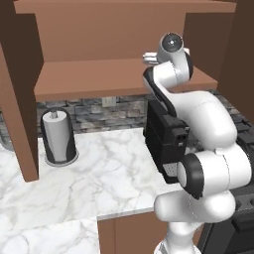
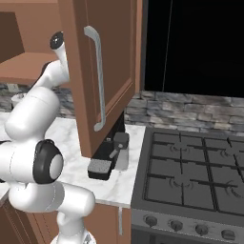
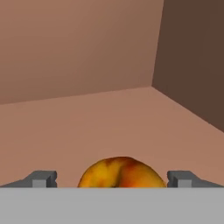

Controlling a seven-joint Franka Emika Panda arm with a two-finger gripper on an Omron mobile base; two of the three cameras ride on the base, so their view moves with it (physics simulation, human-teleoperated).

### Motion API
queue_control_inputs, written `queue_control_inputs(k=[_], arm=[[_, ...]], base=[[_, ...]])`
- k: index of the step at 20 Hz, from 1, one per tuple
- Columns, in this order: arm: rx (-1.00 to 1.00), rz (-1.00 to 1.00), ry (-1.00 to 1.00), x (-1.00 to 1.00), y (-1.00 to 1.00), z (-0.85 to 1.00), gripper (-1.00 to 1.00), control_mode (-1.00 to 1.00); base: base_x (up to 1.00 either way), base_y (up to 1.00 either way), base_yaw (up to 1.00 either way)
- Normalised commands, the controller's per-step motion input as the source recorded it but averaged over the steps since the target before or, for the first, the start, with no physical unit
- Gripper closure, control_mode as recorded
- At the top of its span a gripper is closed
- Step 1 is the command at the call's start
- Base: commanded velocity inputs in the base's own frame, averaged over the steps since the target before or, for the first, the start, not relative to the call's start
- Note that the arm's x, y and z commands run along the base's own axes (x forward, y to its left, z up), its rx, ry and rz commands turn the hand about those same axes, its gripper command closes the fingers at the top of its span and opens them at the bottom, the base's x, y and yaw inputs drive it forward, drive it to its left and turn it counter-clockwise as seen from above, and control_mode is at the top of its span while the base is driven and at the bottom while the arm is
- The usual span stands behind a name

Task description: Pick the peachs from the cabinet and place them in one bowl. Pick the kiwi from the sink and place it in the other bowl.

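Cabinet: brown wooden wall cabinet (image 1: 124,79), door swung open, arm reached onto its shelf.
Gripper: two-finger gripper (image 3: 112,179) spread wide, nothing clamped.
Peach: yellow-orange red-blushed peach (image 3: 121,173) seen between the fingertips on the shelf.
Progress: judged early; no fruit lifted yet.

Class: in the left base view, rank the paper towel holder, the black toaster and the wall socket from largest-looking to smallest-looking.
1. Black toaster, though the arm hides part of it.
2. Paper towel holder, which looks only somewhat smaller, so the order of these two is unsure.
3. Wall socket, clearly the smallest.
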Motion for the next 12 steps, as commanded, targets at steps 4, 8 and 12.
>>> queue_control_inputs(k=[4, 8, 12], arm=[[0.0, 0.0, 0.05, 0.31, 0.0, -0.3, 1.0, -1.0], [0.0, 0.0, 0.05, 0.09, -0.02, -0.34, 1.0, -1.0], [0.0, 0.0, 0.02, 0.0, -0.06, -0.23, 1.0, -1.0]], base=[[0.0, 0.0, 0.0], [0.0, 0.0, 0.0], [0.0, 0.0, 0.0]])
